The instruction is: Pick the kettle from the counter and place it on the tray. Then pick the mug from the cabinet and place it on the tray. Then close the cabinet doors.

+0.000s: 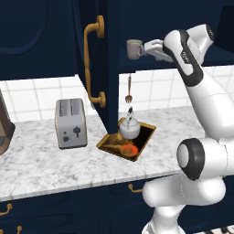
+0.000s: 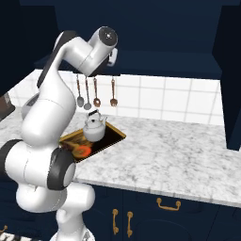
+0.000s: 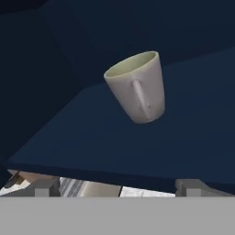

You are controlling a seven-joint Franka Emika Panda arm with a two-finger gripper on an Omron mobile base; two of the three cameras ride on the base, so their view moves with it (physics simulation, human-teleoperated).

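The grey-white mug (image 1: pixel 135 49) stands on the shelf of the open navy cabinet (image 1: pixel 151 27). My gripper (image 1: pixel 146 48) is level with it, just to its right, jaws open and empty. In the hand view the mug (image 3: pixel 137 87) sits ahead on the shelf (image 3: pixel 105 142), handle facing me, beyond my two fingertips (image 3: pixel 46 187), which stand wide apart. The silvery kettle (image 1: pixel 130 128) rests on the golden-rimmed tray (image 1: pixel 147 131) on the marbled counter (image 1: pixel 45 160). From the right base view the kettle (image 2: pixel 95 127) is upright on the tray (image 2: pixel 113 136).
The left cabinet door (image 1: pixel 112 68) hangs open with its brass handle (image 1: pixel 93 64) above the tray's left end. The right door (image 2: pixel 231 75) is open too. A silver toaster (image 1: pixel 71 123) stands left of the tray. Utensils (image 2: pixel 96 94) hang on the tiled wall.
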